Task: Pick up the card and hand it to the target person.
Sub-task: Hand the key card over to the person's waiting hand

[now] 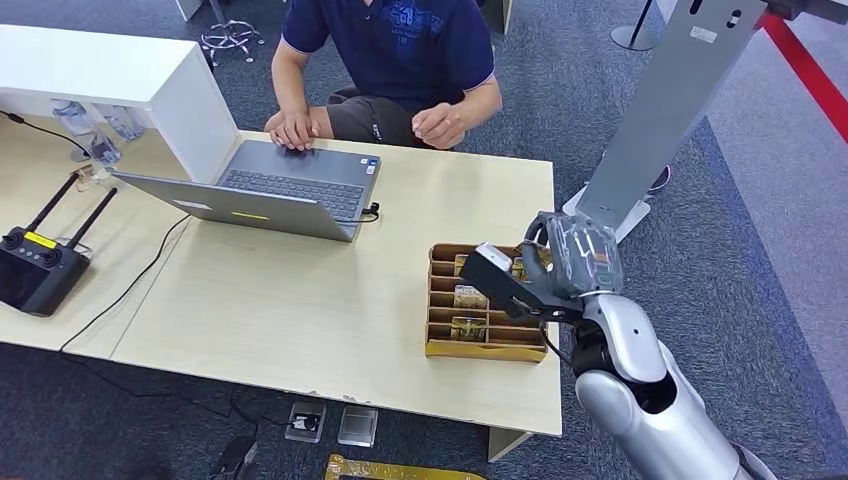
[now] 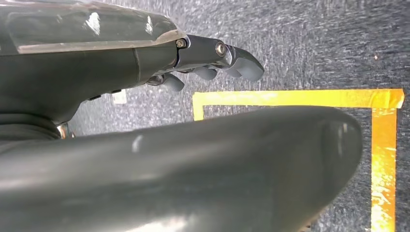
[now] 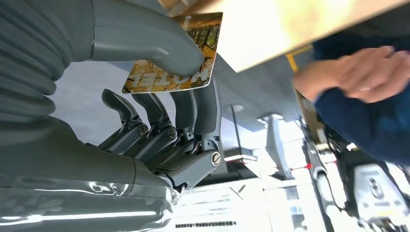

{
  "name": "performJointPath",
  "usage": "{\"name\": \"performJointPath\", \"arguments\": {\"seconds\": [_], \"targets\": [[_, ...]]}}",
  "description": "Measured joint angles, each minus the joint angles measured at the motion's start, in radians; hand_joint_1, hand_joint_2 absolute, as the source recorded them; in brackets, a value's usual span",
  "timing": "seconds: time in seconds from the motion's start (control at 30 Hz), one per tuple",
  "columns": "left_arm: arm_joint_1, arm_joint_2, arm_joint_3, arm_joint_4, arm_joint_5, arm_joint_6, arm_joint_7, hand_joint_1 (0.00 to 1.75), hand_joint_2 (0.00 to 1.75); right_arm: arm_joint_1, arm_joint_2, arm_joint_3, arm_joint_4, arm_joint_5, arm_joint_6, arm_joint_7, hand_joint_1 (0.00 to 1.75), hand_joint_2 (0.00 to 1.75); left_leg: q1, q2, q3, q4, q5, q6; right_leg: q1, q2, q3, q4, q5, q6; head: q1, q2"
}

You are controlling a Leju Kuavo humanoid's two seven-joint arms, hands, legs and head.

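Note:
My right hand (image 1: pixel 560 268) hovers over the right end of a brown wooden card rack (image 1: pixel 440 348) on the table. In the right wrist view it pinches a yellow-orange patterned card (image 3: pixel 174 67) between the thick thumb (image 3: pixel 145 41) and the dark fingers (image 3: pixel 193 116). More cards (image 1: pixel 468 296) stand in the rack's slots. The person (image 1: pixel 400 60) in a dark blue shirt sits at the table's far side, both hands near a laptop; one of their hands (image 3: pixel 358 72) appears in the right wrist view. My left hand (image 2: pixel 212 58) hangs over the carpet with its fingers open, holding nothing.
An open grey laptop (image 1: pixel 290 190) sits in front of the person. A black remote controller (image 1: pixel 40 265) with antennas lies at the left. A white shelf unit (image 1: pixel 120 80) stands at back left, a grey stand (image 1: pixel 670 100) beyond the table's right edge. Yellow tape (image 2: pixel 300 98) marks the floor.

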Motion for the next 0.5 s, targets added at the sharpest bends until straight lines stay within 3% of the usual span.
{"name": "performJointPath", "arguments": {"seconds": [0.2, 0.33, 0.5], "targets": [[-0.033, 0.0, -0.023, 0.0, -0.016, 0.003, 0.023, 0.0, 0.0, -0.191, 0.051, 0.02, 0.213, -0.062, -0.075, -0.107, 1.61, 1.75, 0.0, -0.001, -0.001, 0.0, 0.001, 0.0, 0.0, 0.0, 0.0, 0.001, 0.0, 0.0, 0.0, 0.0], [-0.044, 0.0, -0.03, 0.0, -0.009, 0.007, 0.022, 0.0, 0.0, -0.29, 0.125, 0.048, 0.418, -0.095, -0.147, -0.204, 1.61, 1.75, 0.0, -0.001, -0.002, 0.0, 0.001, 0.0, 0.0, -0.001, -0.001, 0.002, 0.0, 0.0, 0.0, 0.0], [-0.038, 0.0, -0.033, 0.0, 0.014, 0.011, 0.01, 0.0, 0.0, -0.343, 0.228, 0.089, 0.649, -0.118, -0.199, -0.273, 1.61, 1.75, 0.0, -0.001, -0.002, 0.0, 0.001, 0.0, 0.0, -0.001, -0.002, 0.002, 0.0, 0.0, -0.002, 0.0]]}}
